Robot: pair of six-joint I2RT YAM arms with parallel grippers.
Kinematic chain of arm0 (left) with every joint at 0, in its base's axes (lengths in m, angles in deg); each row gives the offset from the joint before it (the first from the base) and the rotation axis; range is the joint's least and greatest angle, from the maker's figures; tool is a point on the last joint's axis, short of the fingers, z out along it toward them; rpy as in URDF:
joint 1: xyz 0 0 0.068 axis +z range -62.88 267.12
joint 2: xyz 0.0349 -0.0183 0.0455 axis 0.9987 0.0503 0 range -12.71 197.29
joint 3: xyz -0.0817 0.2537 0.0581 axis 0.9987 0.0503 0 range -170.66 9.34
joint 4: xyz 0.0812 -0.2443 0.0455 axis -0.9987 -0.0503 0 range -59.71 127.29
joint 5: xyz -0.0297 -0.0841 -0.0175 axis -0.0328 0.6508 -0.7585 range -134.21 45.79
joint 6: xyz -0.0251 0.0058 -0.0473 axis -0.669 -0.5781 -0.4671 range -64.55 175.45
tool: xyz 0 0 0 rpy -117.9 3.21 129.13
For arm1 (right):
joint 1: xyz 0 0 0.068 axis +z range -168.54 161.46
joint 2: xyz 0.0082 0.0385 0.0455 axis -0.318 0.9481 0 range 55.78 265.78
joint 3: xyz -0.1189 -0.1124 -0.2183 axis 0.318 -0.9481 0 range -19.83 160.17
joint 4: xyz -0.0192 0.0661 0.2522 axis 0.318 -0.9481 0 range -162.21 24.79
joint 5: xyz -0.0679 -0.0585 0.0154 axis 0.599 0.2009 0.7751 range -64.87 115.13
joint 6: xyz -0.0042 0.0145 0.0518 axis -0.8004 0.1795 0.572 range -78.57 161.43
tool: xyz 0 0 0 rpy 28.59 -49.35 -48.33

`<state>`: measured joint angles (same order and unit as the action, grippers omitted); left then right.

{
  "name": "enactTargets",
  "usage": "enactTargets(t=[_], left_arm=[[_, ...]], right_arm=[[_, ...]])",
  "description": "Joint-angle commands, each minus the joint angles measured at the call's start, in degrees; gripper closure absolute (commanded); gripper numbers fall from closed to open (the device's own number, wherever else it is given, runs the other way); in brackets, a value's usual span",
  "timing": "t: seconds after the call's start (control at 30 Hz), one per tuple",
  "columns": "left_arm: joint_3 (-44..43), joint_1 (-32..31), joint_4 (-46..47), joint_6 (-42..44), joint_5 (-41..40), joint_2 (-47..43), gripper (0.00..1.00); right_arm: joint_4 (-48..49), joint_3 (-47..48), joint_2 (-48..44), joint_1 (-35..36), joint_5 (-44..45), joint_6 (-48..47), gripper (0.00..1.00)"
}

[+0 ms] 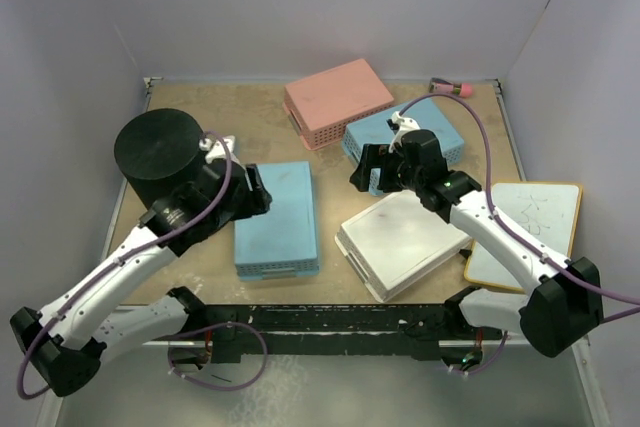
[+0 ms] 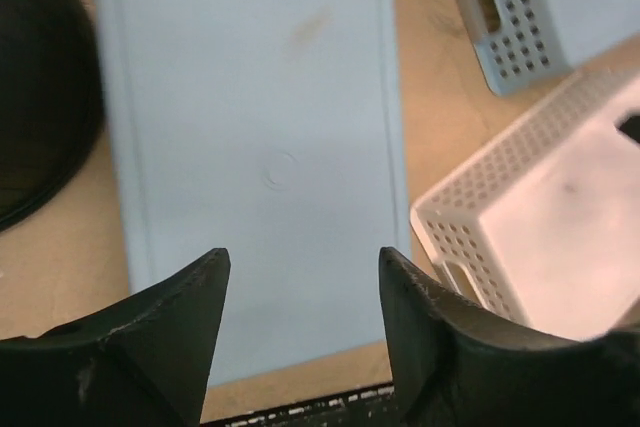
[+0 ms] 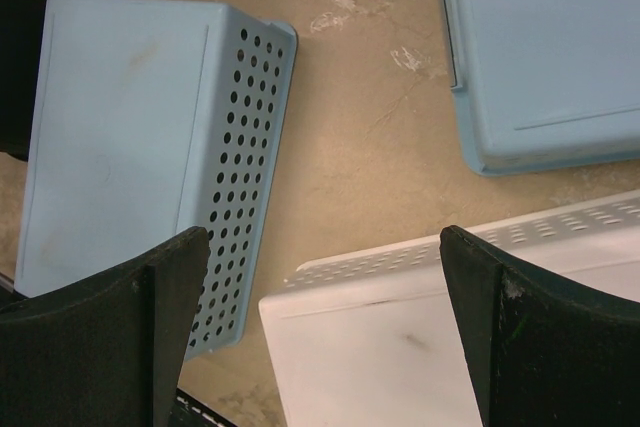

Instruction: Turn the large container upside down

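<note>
The large container (image 1: 160, 152) is a black round bin standing at the back left of the table, with a flat closed face showing on top. Its dark curved side shows at the left edge of the left wrist view (image 2: 40, 117). My left gripper (image 1: 257, 193) is open and empty, just right of the bin and above an overturned light blue basket (image 1: 275, 219); in its own view (image 2: 303, 255) that basket (image 2: 255, 147) lies under the fingers. My right gripper (image 1: 363, 175) is open and empty at mid-table, and in its own view (image 3: 324, 234) it its fingers hover over a blue and a white basket.
An overturned white perforated basket (image 1: 400, 242) lies front right. A second blue basket (image 1: 405, 132) and a pink basket (image 1: 338, 102) lie at the back. A whiteboard (image 1: 525, 232) sits at the right edge and a pink marker (image 1: 452, 88) in the back corner. Walls enclose the table.
</note>
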<state>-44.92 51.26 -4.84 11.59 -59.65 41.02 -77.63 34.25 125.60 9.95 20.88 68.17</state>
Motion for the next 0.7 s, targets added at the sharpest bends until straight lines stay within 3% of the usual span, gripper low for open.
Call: enactTargets(t=[0.0,0.1,0.13,0.27,0.47,0.67], left_arm=[[-1.5,-14.5,-1.9,0.0,-1.8,4.4,0.39],[0.3,-27.4,-0.5,-5.1,-7.5,10.5,0.36],[0.7,-34.5,0.5,-8.1,-10.2,15.9,0.36],[2.1,-40.4,1.9,-10.4,-12.2,20.1,0.36],[8.5,-39.5,3.9,-13.2,-20.1,18.7,0.44],[11.7,-28.0,11.3,-7.5,-21.5,12.8,0.44]], right_arm=[[1.6,1.4,-0.4,0.1,-0.2,-0.6,0.00],[1.3,1.6,-0.4,0.1,0.0,0.1,0.00],[0.9,2.0,-0.6,0.1,1.0,-0.1,0.00],[0.3,2.4,-0.6,0.1,1.6,-0.6,0.00],[0.1,2.1,-1.1,0.1,1.6,-0.6,0.00],[0.0,1.7,-2.3,0.1,1.4,-0.2,0.00]])
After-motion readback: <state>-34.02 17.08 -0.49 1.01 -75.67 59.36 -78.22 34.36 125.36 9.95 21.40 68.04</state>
